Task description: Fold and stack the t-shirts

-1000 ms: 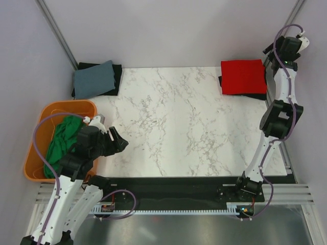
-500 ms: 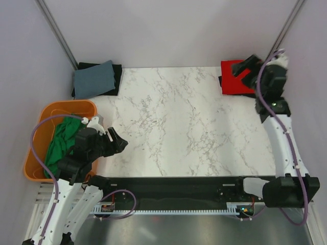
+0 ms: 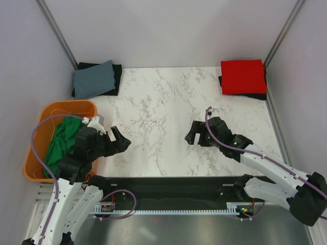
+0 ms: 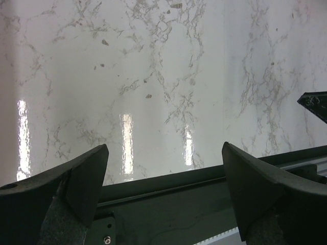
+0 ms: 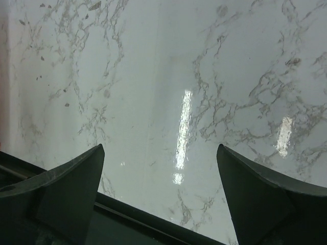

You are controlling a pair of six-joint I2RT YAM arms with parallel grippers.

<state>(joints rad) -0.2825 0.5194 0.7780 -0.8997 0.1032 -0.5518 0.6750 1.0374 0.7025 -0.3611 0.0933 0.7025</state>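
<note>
- Left fingers point(image 3: 119, 139): spread wide, nothing between them. They hang over the near left part of the desk point(image 3: 163, 97), just beside the orange basket point(image 3: 66, 105).
- Left wrist view: only bare marble and the dark near edge rail show between the two fingers point(image 4: 82, 173).
- Right fingers point(image 3: 196, 135): also spread wide and empty, low over the desk just right of its middle, pointing left. The arm lies stretched out low behind them.
- Right wrist view: only marble and the dark near edge rail in the gap.
- Green t-shirt point(image 3: 60, 143): bunched, unfolded, inside the basket.
- Grey-blue t-shirt point(image 3: 93, 78): folded, far left corner, lying on a black garment point(image 3: 117, 76).
- Red t-shirt point(image 3: 242, 76): folded, far right corner, on top of another dark garment point(image 3: 255, 96).
- Neither arm touches any shirt.
</note>
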